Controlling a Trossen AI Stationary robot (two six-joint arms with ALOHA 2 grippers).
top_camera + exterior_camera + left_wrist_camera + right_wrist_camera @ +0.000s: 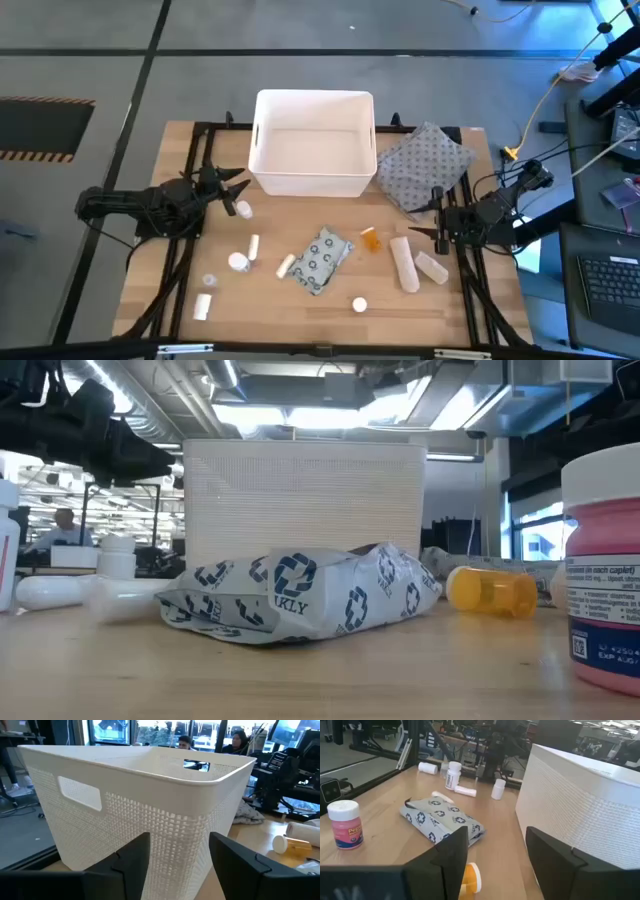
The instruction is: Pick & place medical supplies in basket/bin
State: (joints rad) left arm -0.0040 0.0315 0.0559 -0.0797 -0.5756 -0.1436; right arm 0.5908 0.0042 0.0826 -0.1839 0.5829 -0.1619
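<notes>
Nothing lies yet inside the white basket (313, 140), which stands at the far middle of the table (330, 325), so the task seems to be at its very start, in the approach to a first pick. The supplies lie spread on the wood in front of the basket: a flat grey dotted packet (320, 259) in the middle, an orange pill bottle (371, 239) just to its right, two cream gauze rolls (404, 264) further right, and several small white bottles and tubes (238, 262) to the left. The left gripper (232, 193) hangs near the basket's left front corner, its fingers apart and holding nothing. The right gripper (437, 228) hovers just beside the gauze rolls, in front of the grey cloth pouch (424, 164), also parted and empty. The next move probably asks one arm to go down over a nearby item, perhaps the orange bottle or a gauze roll, and to close on it well centred, because round things can roll away.
</notes>
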